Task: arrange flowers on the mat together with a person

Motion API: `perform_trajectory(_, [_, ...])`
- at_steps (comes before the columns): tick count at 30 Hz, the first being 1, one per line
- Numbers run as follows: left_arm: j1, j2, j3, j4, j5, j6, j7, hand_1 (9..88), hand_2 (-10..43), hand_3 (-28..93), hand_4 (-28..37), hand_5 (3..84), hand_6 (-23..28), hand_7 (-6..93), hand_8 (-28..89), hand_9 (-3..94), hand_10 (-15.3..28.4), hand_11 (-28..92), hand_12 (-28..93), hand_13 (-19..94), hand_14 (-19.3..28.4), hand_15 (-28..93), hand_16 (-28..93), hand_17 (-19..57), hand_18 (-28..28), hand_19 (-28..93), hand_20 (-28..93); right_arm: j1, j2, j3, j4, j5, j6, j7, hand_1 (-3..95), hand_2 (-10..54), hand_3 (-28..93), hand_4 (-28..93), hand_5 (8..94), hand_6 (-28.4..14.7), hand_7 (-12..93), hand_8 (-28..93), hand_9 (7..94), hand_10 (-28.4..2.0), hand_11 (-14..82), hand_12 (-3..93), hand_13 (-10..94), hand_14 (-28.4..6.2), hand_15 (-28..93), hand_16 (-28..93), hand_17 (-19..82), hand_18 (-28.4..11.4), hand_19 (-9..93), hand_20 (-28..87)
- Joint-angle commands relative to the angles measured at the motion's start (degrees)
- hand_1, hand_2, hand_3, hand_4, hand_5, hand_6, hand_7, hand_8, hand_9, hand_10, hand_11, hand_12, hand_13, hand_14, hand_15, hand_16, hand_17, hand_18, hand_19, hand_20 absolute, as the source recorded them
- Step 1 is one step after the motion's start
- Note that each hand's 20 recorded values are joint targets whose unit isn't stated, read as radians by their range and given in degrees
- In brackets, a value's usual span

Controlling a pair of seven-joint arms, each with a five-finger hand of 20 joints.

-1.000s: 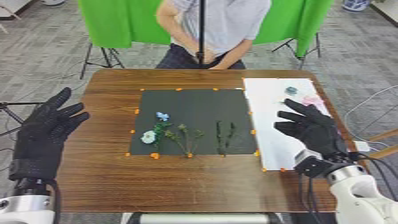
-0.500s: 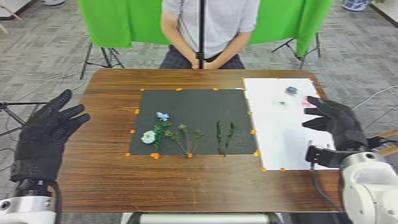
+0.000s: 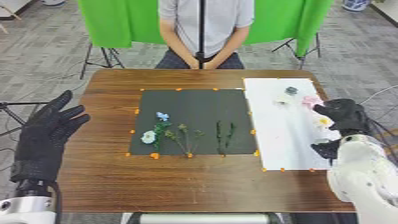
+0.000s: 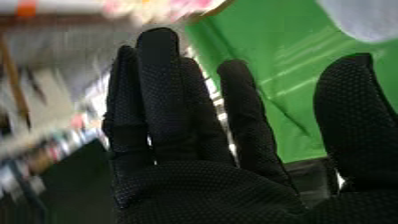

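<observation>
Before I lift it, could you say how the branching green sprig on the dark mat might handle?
The sprig looks light, its stems being thin, and may flex. With its bushy tips spread wide, it could swing top-heavy.

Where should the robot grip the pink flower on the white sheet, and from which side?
Probably best pinched by the sides of its bloom, from above and the robot's right: the pink flower shows as a compact rounded head near the white sheet's right edge, a pale bloom lies to its left, and the right hand is already on that side.
</observation>
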Motion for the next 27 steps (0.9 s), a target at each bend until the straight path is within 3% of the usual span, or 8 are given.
perform_trajectory(1, [0.05,-0.19,0.4,0.01,0.07,0.44,-0.36,20.6,8.9,77,-28.3,34.8,7.2,14.1,-11,33.3,20.0,28,8,23,26.8,56,-13,-10.4,21.1,50,8,4.52,3.33,-3.93,4.95,-14.54,-9.92,4.78,28.3,0.7,69,-25,47.3,-2.2,13,-11,47.7,-18.4,14.9,14.2,53,-15.2,66,8,24,-20.7,73,12])
perform_trajectory(8, [-0.37,-0.69,-0.1,-0.15,0.46,0.04,-1.25,20.7,8.9,77,-28.3,34.9,7.2,14.2,-11,33.3,20.0,28,8,23,26.9,56,-13,-10.4,21.1,50,8,7.91,3.89,-7.12,9.41,-11.86,-16.26,5.18,30.2,-1.5,70,-25,46.2,-2.1,13,-11,46.4,-18.8,13.9,14.4,53,-15.4,65,7,24,-20.8,74,10])
perform_trajectory(15, [-0.63,-0.26,0.23,0.15,0.13,-0.1,-0.86,20.8,8.7,77,-28.3,34.9,7.3,14.3,-11,33.3,20.0,28,8,23,26.8,56,-13,-10.3,21.0,50,8,10.64,4.83,-11.3,13.43,-11.68,-17.5,3.93,31.9,-4.0,71,-26,44.6,-1.0,13,-11,45.9,-18.3,13.3,14.4,53,-15.1,64,7,24,-20.4,74,9])
perform_trajectory(20, [-1.47,-1.08,0.54,0.36,0.89,-0.61,-1.67,21.0,8.6,77,-28.3,34.9,7.2,14.4,-11,33.3,20.0,28,8,23,26.9,56,-13,-10.4,21.0,50,8,12.03,5.37,-13.47,15.68,-11.75,-18.12,2.56,34.0,-5.9,72,-27,44.4,0.3,14,-11,46.2,-17.2,12.8,14.3,53,-14.7,63,7,24,-20.2,74,8])
perform_trajectory(24, [-1.31,-0.86,0.57,0.42,0.72,-0.7,-1.32,21.0,8.6,77,-28.3,34.9,7.2,14.4,-11,33.3,19.9,28,8,23,26.9,56,-13,-10.4,21.0,50,8,13.07,6.25,-17.03,17.39,-14.75,-15.09,1.63,40.5,-8.9,73,-28,52.3,3.5,17,-13,56.9,-11.2,15.7,13.8,60,-10.7,58,9,25,-18.5,73,7])
perform_trajectory(25, [-0.76,-0.57,0.6,0.28,0.31,-0.35,-0.38,21.0,8.6,77,-28.3,34.8,7.3,14.4,-11,33.3,19.9,28,8,23,26.9,56,-13,-10.4,21.0,50,8,13.72,6.42,-18.51,18.17,-16.25,-12.51,1.55,42.5,-9.2,72,-28,55.1,4.1,18,-14,61.0,-10.2,16.9,13.8,63,-9.3,56,10,26,-17.8,73,7])
perform_trajectory(27, [-1.04,-0.92,0.7,0.33,0.7,-0.62,-0.83,20.9,8.5,77,-28.3,34.9,7.3,14.4,-11,33.3,19.9,28,8,23,26.8,56,-13,-10.4,21.0,50,8,14.09,6.99,-20.69,19.05,-19.14,-8.28,2.02,48.2,-9.4,69,-28,62.8,4.7,19,-10,70.4,-8.1,16.4,17.2,68,-6.8,54,14,28,-16.4,73,8])
